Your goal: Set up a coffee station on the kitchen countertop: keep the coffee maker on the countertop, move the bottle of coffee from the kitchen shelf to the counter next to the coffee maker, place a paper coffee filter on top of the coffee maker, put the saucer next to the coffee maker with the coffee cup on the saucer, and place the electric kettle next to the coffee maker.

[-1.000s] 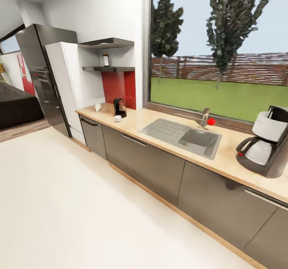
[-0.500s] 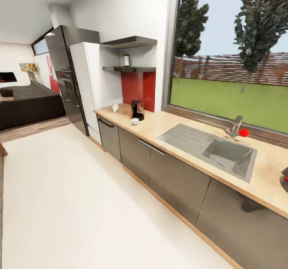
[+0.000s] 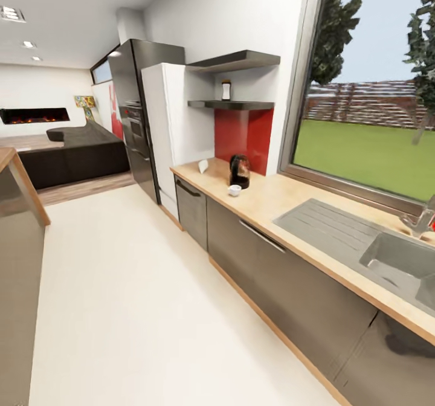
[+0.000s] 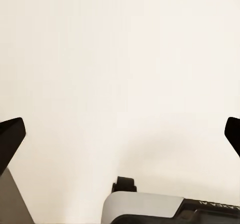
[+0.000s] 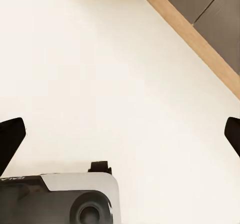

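Coffee bottle (image 3: 226, 89), a small thing with a pale body and dark cap at this range, stands on the lower wall shelf (image 3: 232, 104) above the red splashback (image 3: 243, 138). Straight below the shelf, on the tabletop (image 3: 284, 197), the electric kettle (image 3: 239, 171) stands upright against the splashback, and the coffee cup (image 3: 234, 190) sits just in front of the kettle, near it; whether a saucer lies under the cup is too small to tell. A small white piece, likely the paper coffee filter (image 3: 203, 165), rests on the tabletop beyond the kettle, toward the white cabinet (image 3: 164, 122). On the other side of the kettle, well apart from it, the steel sink (image 3: 362, 246) is set into the tabletop below the window (image 3: 374, 92).

In the left wrist view, the left gripper (image 4: 120, 134) hangs over bare cream floor (image 4: 120, 59), its jaws spread wide and holding nothing. In the right wrist view, the right gripper (image 5: 120, 134) is likewise spread wide and empty above the floor, with the wooden plinth (image 5: 187, 31) of the grey cabinets near.
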Available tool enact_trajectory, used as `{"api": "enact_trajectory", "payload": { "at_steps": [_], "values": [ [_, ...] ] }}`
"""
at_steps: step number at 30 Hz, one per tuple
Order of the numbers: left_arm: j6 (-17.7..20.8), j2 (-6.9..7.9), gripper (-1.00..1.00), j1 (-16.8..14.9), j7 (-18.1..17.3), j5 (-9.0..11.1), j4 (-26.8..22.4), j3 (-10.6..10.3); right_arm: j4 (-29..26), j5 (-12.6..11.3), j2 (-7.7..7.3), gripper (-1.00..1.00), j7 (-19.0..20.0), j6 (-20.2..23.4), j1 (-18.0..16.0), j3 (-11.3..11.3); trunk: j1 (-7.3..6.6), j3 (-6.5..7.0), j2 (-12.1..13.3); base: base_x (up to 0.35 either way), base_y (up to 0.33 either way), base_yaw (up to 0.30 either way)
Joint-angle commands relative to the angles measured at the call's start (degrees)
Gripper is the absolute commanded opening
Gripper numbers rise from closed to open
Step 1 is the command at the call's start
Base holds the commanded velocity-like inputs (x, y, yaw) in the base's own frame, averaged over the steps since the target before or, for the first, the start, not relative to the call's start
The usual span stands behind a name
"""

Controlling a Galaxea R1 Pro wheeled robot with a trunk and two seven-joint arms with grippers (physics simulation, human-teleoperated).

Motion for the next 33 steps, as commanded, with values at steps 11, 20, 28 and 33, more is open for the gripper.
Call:
{"api": "enact_trajectory", "payload": {
  "at_steps": [11,20,28,33],
  "values": [
    [-0.2,-0.01,1.0,-0.1,-0.1,0.4,0.1,-0.1,0.1,-0.4,-0.01,1.0,0.0,-0.1,0.0,0.0,0.07,-0.12,-0.1,0.338,0.107,0.231],
    [-0.2,-0.01,1.0,-0.1,-0.1,0.4,0.1,-0.1,4.1,-0.3,-0.01,1.0,0.1,-0.2,0.0,0.2,0.07,-0.12,-0.1,0.338,0.044,0.021],
    [-0.2,-0.01,1.0,-0.1,-0.1,0.4,0.1,-0.1,4.9,-0.3,-0.01,1.0,0.1,-0.3,0.0,0.3,0.07,-0.12,-0.1,0.338,0.002,0.001],
    [-0.2,-0.01,1.0,-0.1,-0.1,0.4,0.1,-0.1,4.9,-0.3,-0.01,1.0,0.1,-0.3,0.0,0.3,0.07,-0.12,-0.1,0.338,0.045,0.0]
  ]
}}
